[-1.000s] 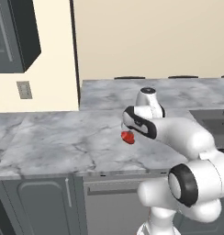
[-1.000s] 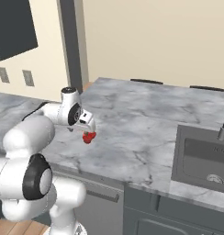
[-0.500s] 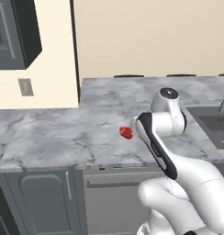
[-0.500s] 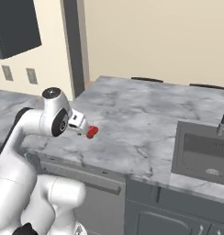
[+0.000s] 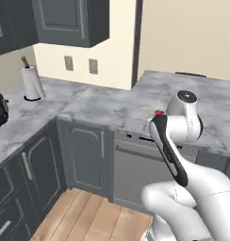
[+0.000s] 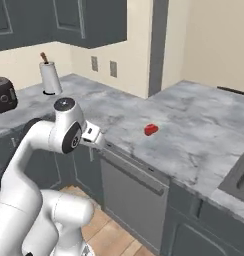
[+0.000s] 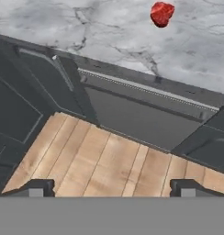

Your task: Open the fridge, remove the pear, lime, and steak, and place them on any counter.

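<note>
Resting alone on the counter point(image 6: 204, 145), the steak point(image 6: 151, 130) lies apart from the spread-wide, empty jaws.

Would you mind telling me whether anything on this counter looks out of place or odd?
Only the steak: a raw red chunk lying straight on the bare marbled counter, with no plate or board under it. The paper towel roll stands upright, and nothing looks spilled or damaged.

Even, bright rendered light — soft shadows, no glare; all 3 views slightly coarse.
</note>
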